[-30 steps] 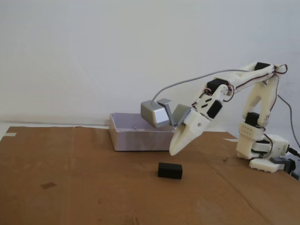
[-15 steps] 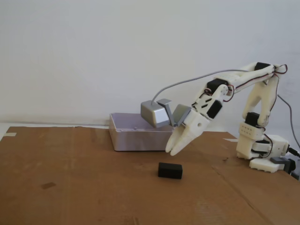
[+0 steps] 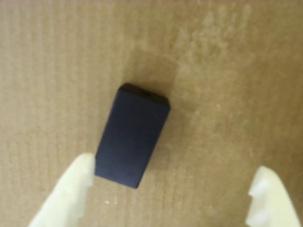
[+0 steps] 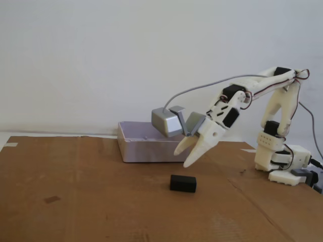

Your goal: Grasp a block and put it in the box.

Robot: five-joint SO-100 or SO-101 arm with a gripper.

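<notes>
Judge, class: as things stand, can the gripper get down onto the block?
Probably yes. The gripper hangs open above the block, which lies alone on bare cardboard; in the wrist view it sits nearer one finger, slightly off-centre.

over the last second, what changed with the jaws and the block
The gripper opened: its jaws were shut a second ago, parted slightly half a second ago, and now stand wide apart above the block. The arm barely shifted otherwise. Nothing was grasped or let go. The block lies where it was on the cardboard, and the box has not moved.
</notes>
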